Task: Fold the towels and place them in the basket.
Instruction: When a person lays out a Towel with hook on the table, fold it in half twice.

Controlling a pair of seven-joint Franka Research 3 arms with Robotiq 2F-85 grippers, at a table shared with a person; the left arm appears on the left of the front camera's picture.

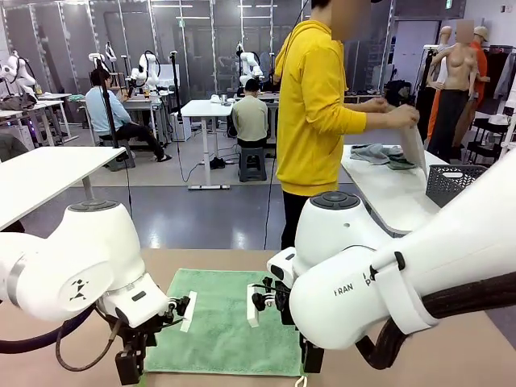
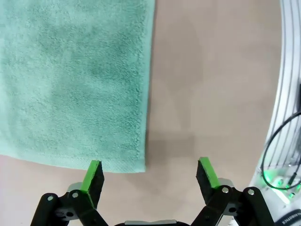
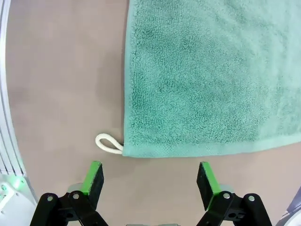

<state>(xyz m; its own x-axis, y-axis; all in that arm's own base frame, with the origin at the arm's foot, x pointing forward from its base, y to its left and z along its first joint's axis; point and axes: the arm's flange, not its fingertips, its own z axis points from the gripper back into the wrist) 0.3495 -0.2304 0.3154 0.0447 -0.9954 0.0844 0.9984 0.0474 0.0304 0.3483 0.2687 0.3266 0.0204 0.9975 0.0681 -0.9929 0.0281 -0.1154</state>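
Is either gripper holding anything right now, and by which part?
Nothing is held. The left gripper and right gripper are both open, near corners of the green towel.

Table (image 1: 210, 258): tan, what I work over.
Person (image 1: 310, 113): yellow hoodie, standing beyond it.
Side table (image 1: 387, 201): white, to my right.

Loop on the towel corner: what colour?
Off-white loop, against the mint green towel; clearest in the right wrist view.

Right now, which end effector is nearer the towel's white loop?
Right: right end effector open beside white loop; left end effector at green towel's opposite corner.
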